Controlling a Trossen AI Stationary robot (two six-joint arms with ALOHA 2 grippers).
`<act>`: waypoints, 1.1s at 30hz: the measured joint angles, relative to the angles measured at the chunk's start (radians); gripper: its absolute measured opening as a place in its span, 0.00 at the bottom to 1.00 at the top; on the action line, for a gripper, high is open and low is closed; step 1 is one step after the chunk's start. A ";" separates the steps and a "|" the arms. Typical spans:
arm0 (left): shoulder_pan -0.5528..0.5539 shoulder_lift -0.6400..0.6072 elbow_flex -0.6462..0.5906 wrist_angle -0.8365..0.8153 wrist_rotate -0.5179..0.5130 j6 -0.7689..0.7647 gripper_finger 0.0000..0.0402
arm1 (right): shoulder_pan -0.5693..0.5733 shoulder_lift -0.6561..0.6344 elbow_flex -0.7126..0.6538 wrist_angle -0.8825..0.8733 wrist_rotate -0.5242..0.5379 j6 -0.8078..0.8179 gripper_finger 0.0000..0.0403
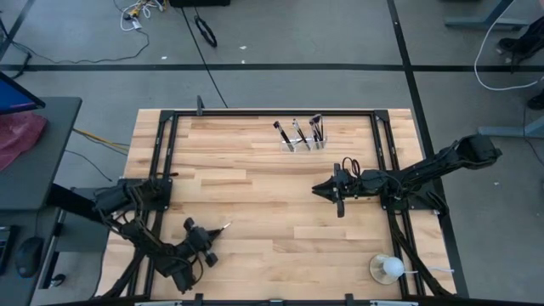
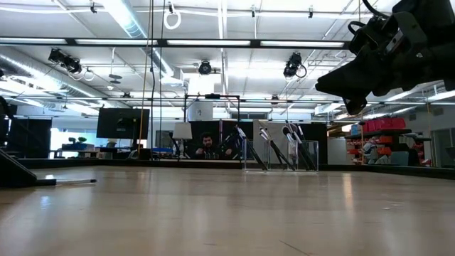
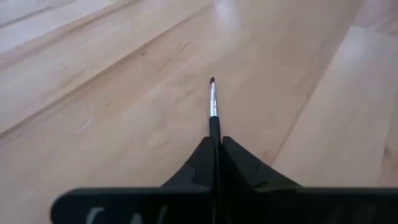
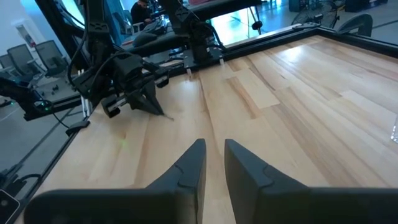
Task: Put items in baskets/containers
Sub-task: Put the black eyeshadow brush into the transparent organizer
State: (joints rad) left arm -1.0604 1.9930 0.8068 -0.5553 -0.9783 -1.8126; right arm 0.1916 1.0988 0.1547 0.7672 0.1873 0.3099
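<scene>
A thin makeup brush with a dark handle, a silver ferrule and a small reddish tuft sticks straight out from the left gripper, whose jaws are closed tight on its handle so that only the front part of the brush shows, held just above the wooden counter. From above, this gripper is at the near left part of the counter, with the brush's pale tip pointing toward the middle of the boards; the right wrist view shows the same gripper tilted down with the brush tip close to the wood, though whether it touches cannot be told. The clear organizer stands well apart from it, near the far edge of the counter and a little right of centre, and several more brushes stand in it, leaning at different angles with their tufts up; in the low view the organizer shows as a faint clear box at the back with those brushes slanting inside it. The right gripper hangs above the middle right of the counter, between the organizer and the near edge, its jaws a small gap apart and holding nothing. A white ball-shaped object on a clear round base sits at the near right corner.
</scene>
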 joint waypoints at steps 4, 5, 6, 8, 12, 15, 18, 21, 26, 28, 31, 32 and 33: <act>0.024 -0.002 -0.002 0.007 -0.008 -0.033 0.04 | 0.000 0.000 0.000 -0.004 0.000 0.000 0.15; 0.033 -0.002 0.004 0.003 -0.007 -0.039 0.04 | 0.000 0.000 0.000 -0.004 0.000 0.000 0.15; 0.040 -0.002 0.011 -0.001 -0.006 -0.042 0.04 | 0.000 0.000 0.000 -0.004 0.000 0.000 0.15; 0.060 0.000 0.026 -0.003 -0.027 -0.043 0.04 | 0.000 0.000 0.000 -0.004 0.000 -0.001 0.15; 0.121 -0.001 0.061 0.011 -0.059 -0.029 0.04 | 0.000 0.000 0.000 -0.014 0.000 -0.006 0.15; 0.172 0.000 0.094 0.026 -0.109 0.034 0.04 | 0.000 0.002 0.000 -0.056 0.000 -0.012 0.15; 0.222 -0.005 0.132 0.071 -0.201 0.142 0.04 | 0.000 0.022 0.000 -0.115 -0.001 -0.012 0.15; 0.269 -0.005 0.187 0.112 -0.225 0.287 0.04 | 0.000 0.069 0.000 -0.134 -0.001 -0.013 0.15; 0.361 -0.007 0.284 0.255 -0.115 0.659 0.04 | 0.000 0.178 0.000 -0.062 -0.004 -0.016 0.15; 0.405 -0.008 0.312 0.370 -0.007 0.844 0.04 | 0.000 0.228 0.000 -0.006 -0.018 -0.028 0.17; 0.467 -0.009 0.315 0.623 0.126 1.150 0.04 | 0.010 0.302 0.000 0.089 -0.030 -0.061 0.21; 0.488 -0.009 0.313 0.701 0.155 1.241 0.04 | 0.016 0.325 0.000 0.118 -0.030 -0.079 0.23; 0.510 -0.010 0.311 0.767 0.188 1.326 0.04 | 0.023 0.347 0.000 0.146 -0.030 -0.094 0.26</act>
State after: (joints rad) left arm -0.5504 1.9831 1.1176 0.2116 -0.7908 -0.4864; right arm 0.2151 1.4456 0.1547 0.9130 0.1570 0.2164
